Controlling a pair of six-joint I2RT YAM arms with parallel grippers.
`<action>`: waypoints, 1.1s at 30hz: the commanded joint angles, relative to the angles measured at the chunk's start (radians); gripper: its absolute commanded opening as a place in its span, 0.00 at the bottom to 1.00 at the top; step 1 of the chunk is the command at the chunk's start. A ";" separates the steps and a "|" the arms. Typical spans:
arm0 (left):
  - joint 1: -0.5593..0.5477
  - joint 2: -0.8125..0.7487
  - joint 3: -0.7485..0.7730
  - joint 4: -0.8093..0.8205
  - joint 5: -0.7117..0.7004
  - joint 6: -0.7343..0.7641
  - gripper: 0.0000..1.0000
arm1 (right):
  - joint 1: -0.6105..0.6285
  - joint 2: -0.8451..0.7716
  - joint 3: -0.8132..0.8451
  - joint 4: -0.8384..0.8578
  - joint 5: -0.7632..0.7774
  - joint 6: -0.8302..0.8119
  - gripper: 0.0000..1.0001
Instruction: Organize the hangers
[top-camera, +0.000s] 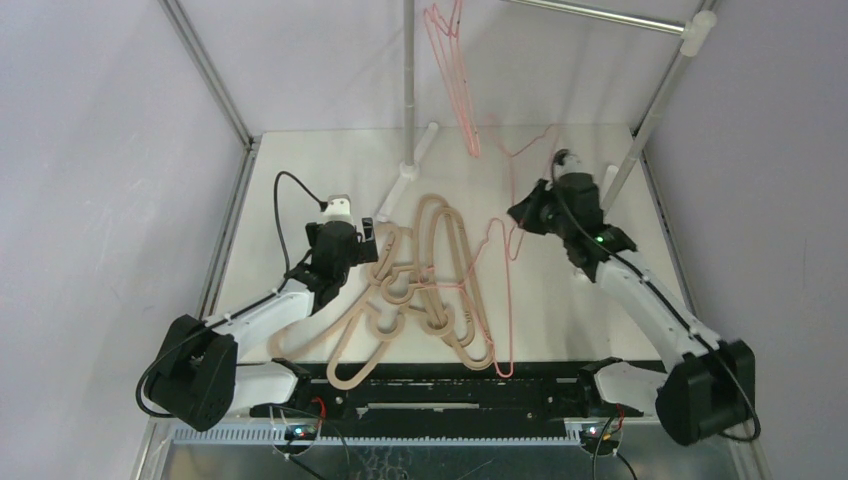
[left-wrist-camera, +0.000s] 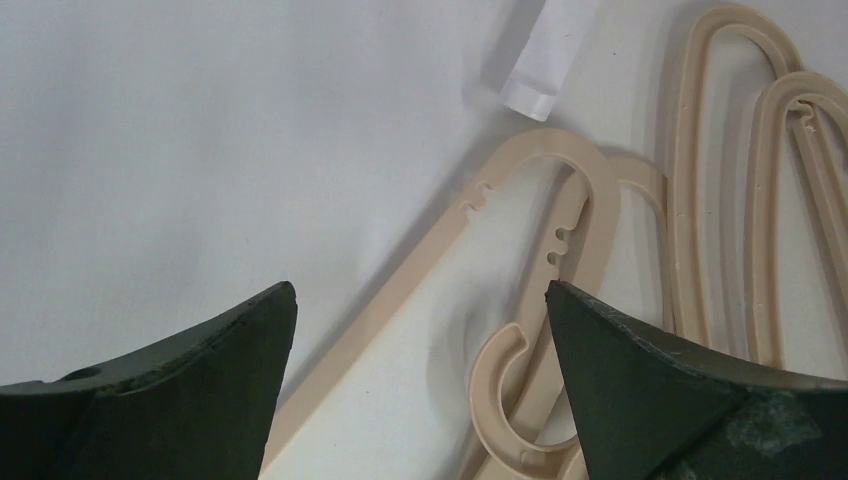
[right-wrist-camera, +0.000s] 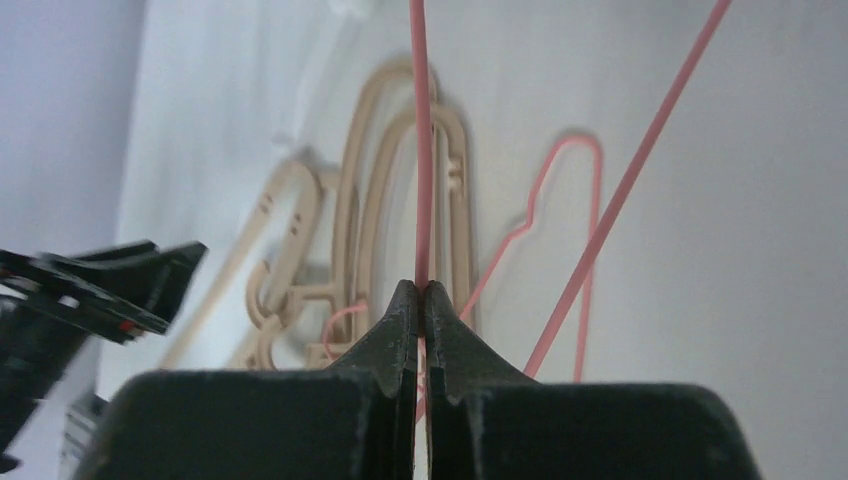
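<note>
Several thick beige hangers (top-camera: 430, 270) lie tangled in a heap at mid-table. My left gripper (top-camera: 365, 240) hovers open at the heap's left edge. In the left wrist view, the gripper (left-wrist-camera: 420, 295) has a beige arm and a hook (left-wrist-camera: 500, 400) lying between its fingers, untouched. My right gripper (top-camera: 522, 212) is shut on a thin pink wire hanger (top-camera: 530, 145) right of the heap. In the right wrist view the wire (right-wrist-camera: 421, 150) rises straight from the closed gripper (right-wrist-camera: 421, 290). Another pink hanger (top-camera: 505, 300) lies flat on the table. More pink hangers (top-camera: 450, 70) hang from the rack at the back.
A silver upright pole (top-camera: 408, 80) stands behind the heap, its white foot (left-wrist-camera: 545, 50) close to the left gripper. A slanted pole (top-camera: 650, 110) and top rail (top-camera: 590, 15) stand at back right. Purple walls close in both sides.
</note>
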 joint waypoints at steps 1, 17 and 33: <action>-0.003 -0.018 0.035 0.034 -0.006 -0.008 1.00 | -0.126 -0.123 -0.019 0.024 -0.139 0.001 0.00; -0.004 -0.031 0.030 0.034 -0.005 -0.012 1.00 | -0.289 -0.275 -0.007 0.332 -0.587 0.214 0.00; -0.004 -0.033 0.030 0.032 -0.019 -0.004 0.99 | -0.204 -0.099 0.229 0.551 -0.566 0.300 0.00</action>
